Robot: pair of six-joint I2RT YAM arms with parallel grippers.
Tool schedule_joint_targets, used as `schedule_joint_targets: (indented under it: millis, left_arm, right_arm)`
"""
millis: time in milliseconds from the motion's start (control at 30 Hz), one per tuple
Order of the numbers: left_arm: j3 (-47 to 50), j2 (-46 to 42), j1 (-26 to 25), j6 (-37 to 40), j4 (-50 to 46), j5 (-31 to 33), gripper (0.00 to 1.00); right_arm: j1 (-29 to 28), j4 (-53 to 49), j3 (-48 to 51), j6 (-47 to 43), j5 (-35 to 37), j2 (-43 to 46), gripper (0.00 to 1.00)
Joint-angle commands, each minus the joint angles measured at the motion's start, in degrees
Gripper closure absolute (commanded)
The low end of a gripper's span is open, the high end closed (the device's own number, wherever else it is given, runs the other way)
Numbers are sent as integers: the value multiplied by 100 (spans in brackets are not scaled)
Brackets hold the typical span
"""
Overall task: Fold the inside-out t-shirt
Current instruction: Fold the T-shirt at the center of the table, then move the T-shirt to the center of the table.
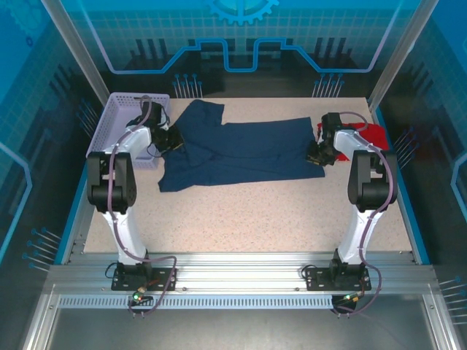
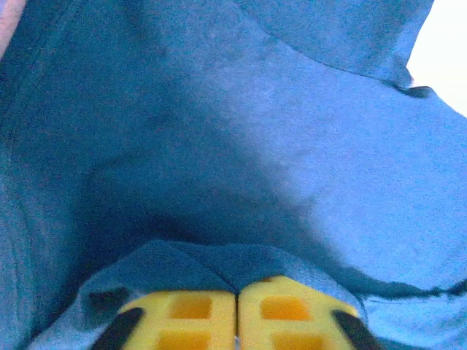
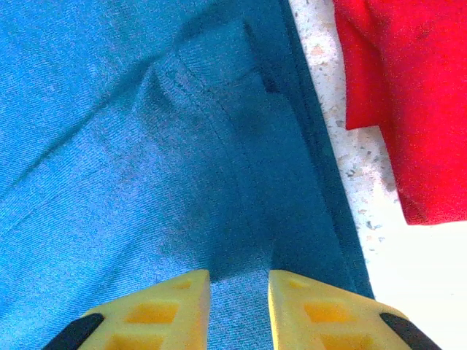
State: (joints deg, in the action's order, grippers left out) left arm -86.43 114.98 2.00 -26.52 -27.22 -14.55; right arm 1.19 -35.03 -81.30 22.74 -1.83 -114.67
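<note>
Pinching the 9 o'clock edge of the inside-out t-shirt (image 1: 241, 149), the left tool (image 2: 237, 295) has its yellow jaws pressed together, with a small ridge of cloth puckered over their tips. I judge it clamped on the fabric. The right tool (image 3: 239, 281) sits at the shirt's 3 o'clock edge with its jaws a narrow gap apart, straddling the doubled hem and gripping nothing.

The shirt lies spread across the bench (image 1: 255, 219) toward 12 o'clock, long side running 9 to 3, one sleeve poking up toward 11. One tool at each end suits a fold: both ends can rise together and the cloth stays taut instead of sagging.

The fabric is dark navy knit, soft and limp, with a fine ribbed weave and a raised stitched seam near the right tool. A bright red garment (image 3: 408, 109) lies just beside the hem at 3 o'clock, with speckled bench showing between them. A lavender mesh basket (image 1: 128, 117) stands at the bench's 10 o'clock corner.
</note>
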Motion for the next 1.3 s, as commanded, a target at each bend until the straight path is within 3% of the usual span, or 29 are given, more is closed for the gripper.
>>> schedule_joint_targets:
  millis: [0, 67, 167, 267, 367, 467, 667, 800, 1067, 1267]
  left_arm:
    - [-470, 183, 53, 186, -187, 202, 76]
    - [-463, 39, 49, 221, -200, 387, 60]
    - [-16, -488, 46, 142, 57, 507, 49]
    - [1154, -1385, -46, -209, 810, 280, 43]
    - [2441, -2151, -208, -455, 1484, 227, 41]
    - [3032, -2284, -235, -472, 1701, 31, 41]
    - [2979, -1693, -226, -213, 1354, 137, 41]
    - [3395, -1753, -226, -232, 1391, 219, 41]
    - [4721, -2544, -268, -320, 1504, 298, 41]
    - [4996, -3722, -754, -436, 1519, 625, 40]
  right_arm:
    - [36, -80, -53, -134, 76, 14, 72]
    - [33, -63, -3, -184, 109, 204, 71]
    - [10, 145, 269, -217, 0, 659, 68]
    - [-160, 311, 660, -203, -200, 1003, 64]
    - [-268, 354, 999, -90, -366, 1025, 63]
    - [-114, 251, 988, -78, -262, 720, 64]
    - [208, -204, 836, -156, 109, 372, 66]
    - [317, -446, 1085, -226, 427, 476, 69]
    - [245, -583, 2052, -124, 712, 1257, 71]
    - [-63, -220, 2374, -266, 1112, 2467, 67]
